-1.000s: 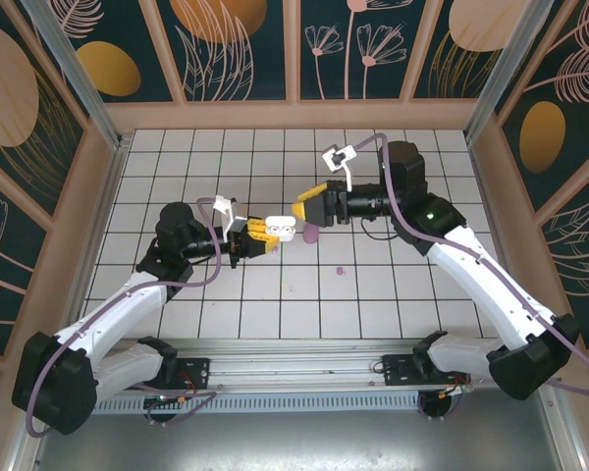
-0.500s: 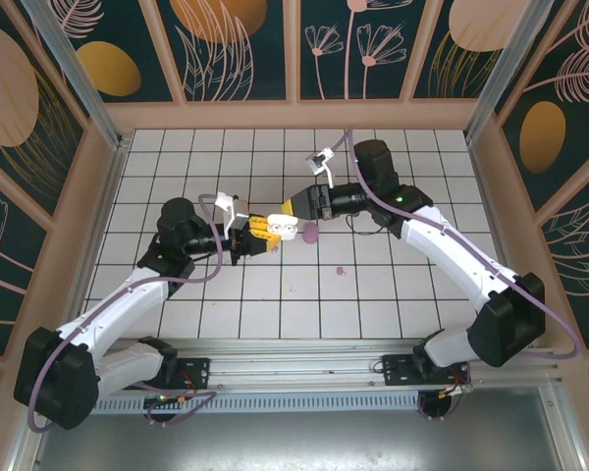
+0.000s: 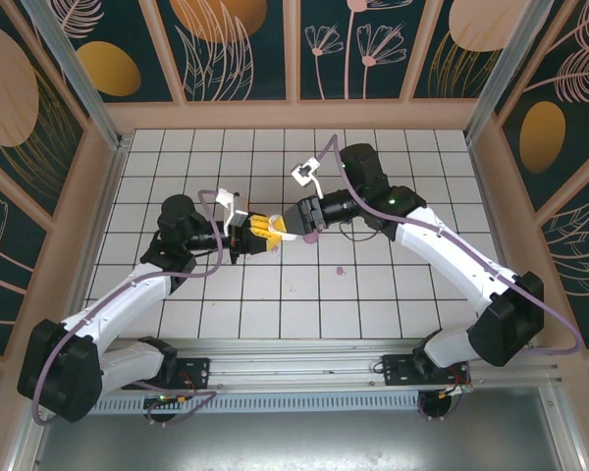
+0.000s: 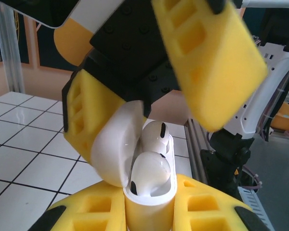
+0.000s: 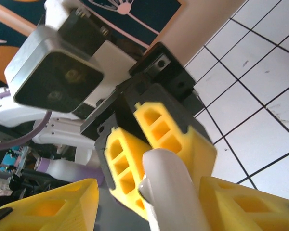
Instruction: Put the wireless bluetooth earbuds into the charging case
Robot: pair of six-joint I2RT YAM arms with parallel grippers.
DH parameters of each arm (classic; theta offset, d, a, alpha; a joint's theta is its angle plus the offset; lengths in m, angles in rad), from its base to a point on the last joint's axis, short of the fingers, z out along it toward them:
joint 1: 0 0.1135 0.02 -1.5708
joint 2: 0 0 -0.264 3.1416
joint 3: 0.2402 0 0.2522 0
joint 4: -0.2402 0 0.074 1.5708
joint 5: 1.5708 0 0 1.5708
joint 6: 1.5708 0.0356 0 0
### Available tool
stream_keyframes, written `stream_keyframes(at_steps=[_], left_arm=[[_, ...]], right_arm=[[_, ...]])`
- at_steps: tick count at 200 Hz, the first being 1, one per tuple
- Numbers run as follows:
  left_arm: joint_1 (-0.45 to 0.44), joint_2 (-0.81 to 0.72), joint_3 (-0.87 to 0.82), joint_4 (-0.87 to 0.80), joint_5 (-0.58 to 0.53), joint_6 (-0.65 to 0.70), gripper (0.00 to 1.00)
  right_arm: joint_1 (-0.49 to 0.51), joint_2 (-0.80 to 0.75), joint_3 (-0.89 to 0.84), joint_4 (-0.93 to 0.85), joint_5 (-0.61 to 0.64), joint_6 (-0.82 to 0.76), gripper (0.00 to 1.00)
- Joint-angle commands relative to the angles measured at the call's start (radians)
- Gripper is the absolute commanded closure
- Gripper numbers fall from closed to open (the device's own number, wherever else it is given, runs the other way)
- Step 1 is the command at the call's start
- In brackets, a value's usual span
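My left gripper [image 4: 149,220] is shut on the white charging case [image 4: 151,202] and holds it upright. The lid [image 4: 113,144] is swung open. Two white wireless bluetooth earbuds [image 4: 150,174] sit side by side in the case. My right gripper [image 5: 149,186] is open, its yellow fingers [image 5: 48,207] standing on either side of the lid. One right finger [image 4: 82,120] rests against the back of the lid. From above, the left gripper [image 3: 263,233] and the right gripper [image 3: 296,222] meet tip to tip over the tiles. A tiny purple spot is on the floor.
A round purple thing [image 3: 312,235] lies on the tiles just beneath the right gripper. The white tiled floor [image 3: 412,294] is ringed by a wooden rim [image 3: 294,116]. Free room lies to the front and on both sides.
The right gripper has moved left toward the left gripper, and its fingers now stand around the lid of the case. The left gripper has kept still with the case.
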Motion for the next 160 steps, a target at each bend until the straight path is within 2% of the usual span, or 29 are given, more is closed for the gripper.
stream_keyframes(at_steps=[1, 75, 94, 107, 128, 160], left_arm=[[0.02, 0.024, 0.024, 0.04, -0.015, -0.049, 1.0], [0.025, 0.032, 0.027, 0.04, -0.009, -0.081, 1.0], [0.026, 0.028, 0.029, 0.046, -0.006, -0.092, 1.0], [0.027, 0.023, 0.032, 0.043, -0.003, -0.098, 1.0], [0.026, 0.015, 0.032, 0.045, 0.004, -0.114, 1.0], [0.027, 0.004, 0.032, 0.062, 0.02, -0.158, 1.0]], right_arm=[[0.028, -0.067, 0.042, -0.045, -0.036, -0.055, 0.43], [0.025, -0.136, 0.036, -0.102, 0.064, -0.122, 0.43], [0.016, -0.145, 0.02, -0.105, 0.111, -0.124, 0.42], [0.002, -0.165, -0.002, -0.093, 0.188, -0.115, 0.4], [-0.026, -0.215, -0.083, -0.004, 0.29, -0.063, 0.37], [-0.032, -0.261, -0.223, 0.214, 0.234, 0.035, 0.36]])
